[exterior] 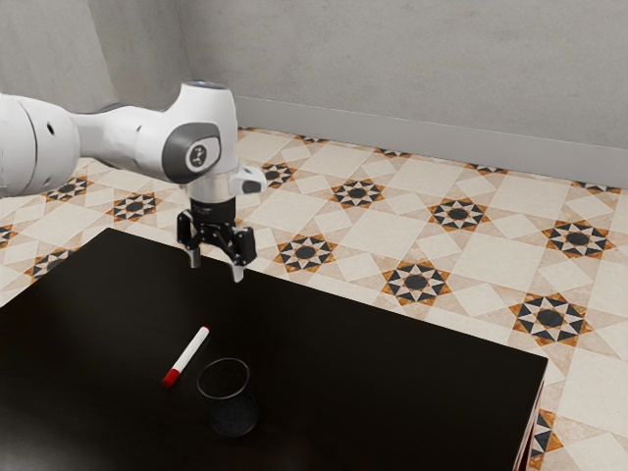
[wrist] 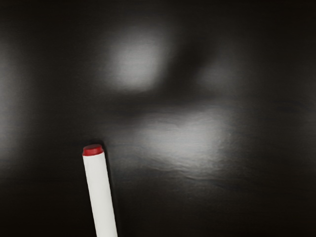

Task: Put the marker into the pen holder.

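Gripper: the black two-finger gripper is raised above the table, near its far edge. The two fingers stand apart with nothing clamped between them.

Workpiece: the white marker lies flat on the tabletop. Its long red cap points toward the exterior camera; its short red end plug lies at the opposite end. In the wrist view, the plug and part of the white barrel are in sight. The step in hand is judged to be the approach to the marker; the task is at its start.

Caution, grasp: the marker lies off to one side of the wrist view. A straight descent from here would probably miss the barrel or catch only the plug end. Center over the barrel and set the fingers across its axis first. If the fingers close askew, the round barrel may roll or swivel out. If they stop too high, they may squeeze it upward and lose it; if too low, they may strike the table.

Receptacle: the dark pen holder stands upright, open end up, near the capped end of the marker.

Caution, transfer: a wide open hand could knock the holder during pickup. A marker carried level, or lifted too little, could hit the rim and tip the holder. Turn the marker upright before lowering.

Support: the black tabletop offers little contrast with the holder; its rim could be misjudged.
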